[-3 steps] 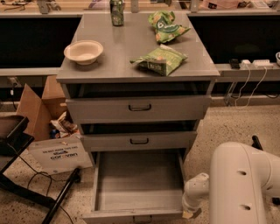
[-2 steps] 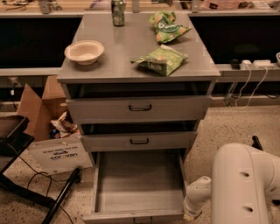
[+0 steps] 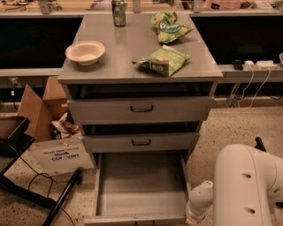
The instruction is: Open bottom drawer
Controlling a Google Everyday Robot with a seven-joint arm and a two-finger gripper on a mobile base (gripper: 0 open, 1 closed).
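The bottom drawer (image 3: pixel 140 187) of the grey metal cabinet is pulled far out, showing its plain grey tray. Its front panel (image 3: pixel 132 219) lies at the lower edge of the view, and its handle is hidden. The mid drawer (image 3: pixel 140 142) and the top drawer (image 3: pixel 140 109), each with a dark loop handle, stand slightly ajar. My white arm (image 3: pixel 245 185) fills the lower right. Its wrist (image 3: pixel 197 208) reaches down beside the drawer's right front corner. My gripper is below the frame edge, out of view.
On the cabinet top (image 3: pixel 128 44) are a beige bowl (image 3: pixel 85 52), a green can (image 3: pixel 118 11) and two green snack bags (image 3: pixel 162 60) (image 3: pixel 170 25). A cardboard box (image 3: pixel 42 110), dark chair legs (image 3: pixel 26 194) and cables lie on the floor at left.
My wrist has shifted slightly beside the drawer's right front corner. The drawer has slid slightly further out; the other objects have not visibly moved.
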